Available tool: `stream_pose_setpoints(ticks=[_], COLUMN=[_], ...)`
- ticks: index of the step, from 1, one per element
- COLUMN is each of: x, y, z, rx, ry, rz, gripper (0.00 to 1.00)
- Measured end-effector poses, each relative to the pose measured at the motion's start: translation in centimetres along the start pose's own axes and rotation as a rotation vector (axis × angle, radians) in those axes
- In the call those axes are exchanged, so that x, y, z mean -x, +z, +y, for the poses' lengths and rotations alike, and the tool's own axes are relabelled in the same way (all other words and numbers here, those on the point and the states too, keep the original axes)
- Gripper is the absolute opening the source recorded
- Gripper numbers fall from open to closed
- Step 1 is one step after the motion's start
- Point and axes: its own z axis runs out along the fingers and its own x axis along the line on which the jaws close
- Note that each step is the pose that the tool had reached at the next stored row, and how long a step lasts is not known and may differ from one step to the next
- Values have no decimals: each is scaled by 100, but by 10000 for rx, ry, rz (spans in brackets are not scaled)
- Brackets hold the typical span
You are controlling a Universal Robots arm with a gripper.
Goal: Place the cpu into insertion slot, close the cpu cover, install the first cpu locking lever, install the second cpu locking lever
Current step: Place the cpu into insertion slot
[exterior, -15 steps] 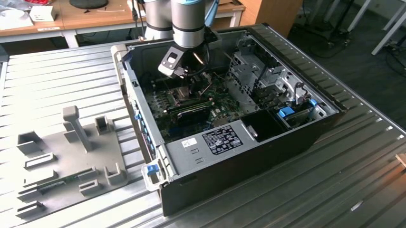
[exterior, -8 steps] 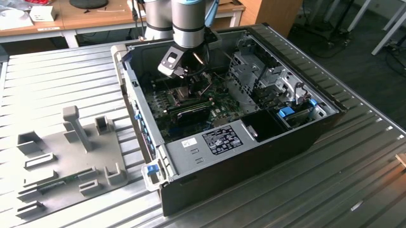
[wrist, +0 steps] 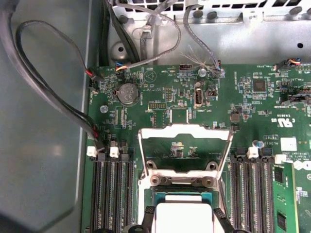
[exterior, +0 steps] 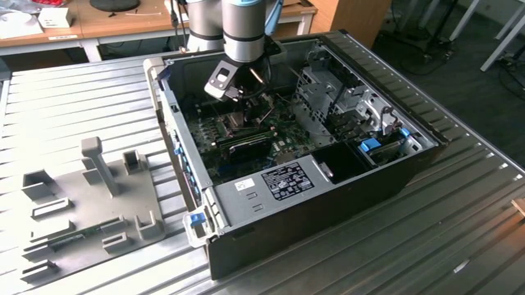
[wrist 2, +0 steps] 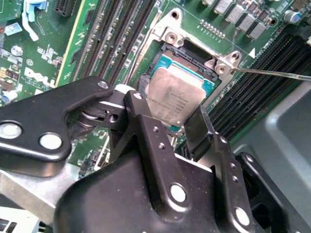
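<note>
Closest to you in the second wrist view is the black metal two-fingered gripper (wrist 2: pixel 167 109); its fingers (wrist 2: pixel 140 121) are drawn in against two opposite edges of the small flat square cpu with the dull silver-grey metal top (wrist 2: pixel 177 94), so it is gripping the chip. You see the cpu lying inside the square dark insertion slot with the silvery metal border (wrist 2: pixel 181 52), though you cannot tell whether it is fully seated. In the first wrist view the thin shiny metal cpu cover with the large cut-out middle (wrist: pixel 183 130) stands raised off the slot, just beyond the cpu (wrist: pixel 183 224), with the fingertips (wrist: pixel 147 216) flanking the chip. Long black memory-stick slots (wrist 2: pixel 121 39) run on both sides of the slot on the green circuit board (wrist: pixel 160 97), and a thin bare metal rod (wrist 2: pixel 272 73) reaches out from one corner of the border. In the upper middle of the exterior view the gripper (exterior: pixel 240 104) hangs inside the open black computer case (exterior: pixel 328 203), which rests on a ribbed metal table (exterior: pixel 82 104), with a grey fixture plate (exterior: pixel 90 203) at the exterior view's lower left
</note>
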Motion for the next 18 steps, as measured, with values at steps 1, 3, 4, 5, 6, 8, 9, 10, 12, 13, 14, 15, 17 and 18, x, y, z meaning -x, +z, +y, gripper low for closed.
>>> stream_pose_setpoints(ticks=[1, 3, 4, 5, 6, 8, 9, 10, 12, 13, 14, 15, 17, 18], x=[0, 0, -1, 0, 0, 1, 1, 0, 0, 0, 0, 0, 0, 1], y=[3, 8, 15, 22, 27, 33, 34, 34, 36, 39, 43, 44, 44, 45], z=[-2, -16, -22, -24, -25, -26, -26, -26, -26, -26, -26, -27, -27, -29], rx=[1, 2, 5, 7, 9, 10, 8, 8, 9, 11, 11, 9, 8, 8], ry=[-5, -11, -15, -29, -52, -126, -153, -169, -171, -178, -199, -226, -246, -248], rz=[3, 2, 5, 6, 8, 13, 14, 15, 18, 21, 23, 22, 22, 21], gripper=[54, 54, 54, 54, 54, 54, 54, 54, 54, 54, 54, 54, 54, 54])
